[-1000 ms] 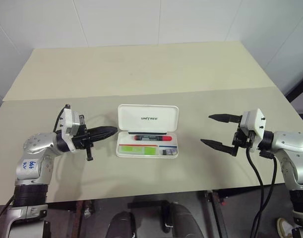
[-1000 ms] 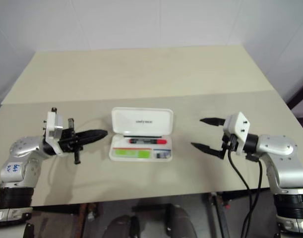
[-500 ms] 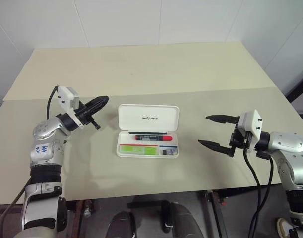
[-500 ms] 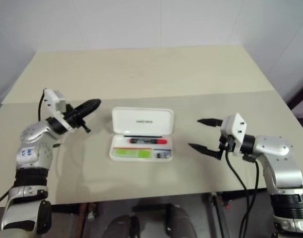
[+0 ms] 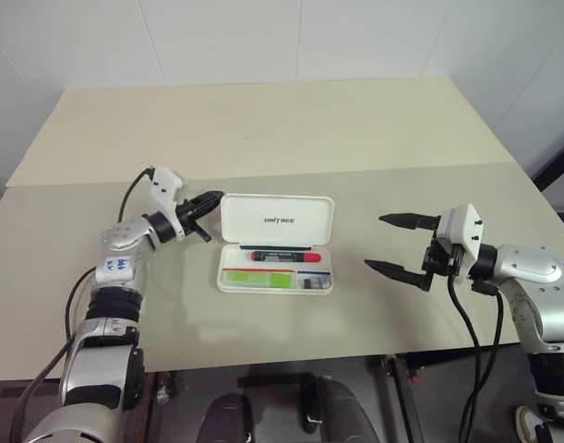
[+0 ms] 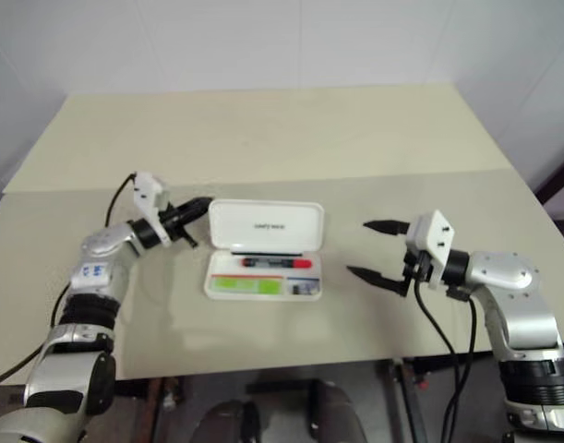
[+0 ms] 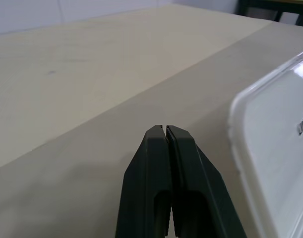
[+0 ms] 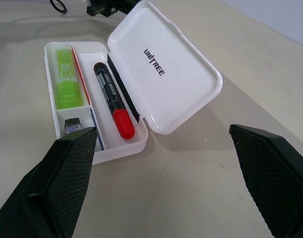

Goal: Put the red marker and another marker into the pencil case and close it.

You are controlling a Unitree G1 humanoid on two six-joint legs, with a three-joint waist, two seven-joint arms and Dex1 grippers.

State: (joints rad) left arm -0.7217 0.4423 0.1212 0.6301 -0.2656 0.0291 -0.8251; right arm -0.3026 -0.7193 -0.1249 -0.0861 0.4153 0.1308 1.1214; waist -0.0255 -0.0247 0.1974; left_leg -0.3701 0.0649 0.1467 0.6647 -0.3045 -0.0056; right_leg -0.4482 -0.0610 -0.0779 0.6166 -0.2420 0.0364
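Left eye view, lower centre: the pencil case (image 5: 275, 268) lies open with the red marker (image 5: 282, 257) and another marker (image 5: 270, 278) inside, so only closing remains. At right, the right gripper (image 5: 403, 246) hangs spread, having drifted slightly toward the case. Farther back, the left gripper (image 5: 210, 199), pressed together, has swung up beside the lid's upper left corner, likely to push it shut.

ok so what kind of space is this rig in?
Probably a lab or test room, staged for the task: a bare beige table against plain white walls, with a lone open white UNITREE pencil case, and cables hanging under the table edge.
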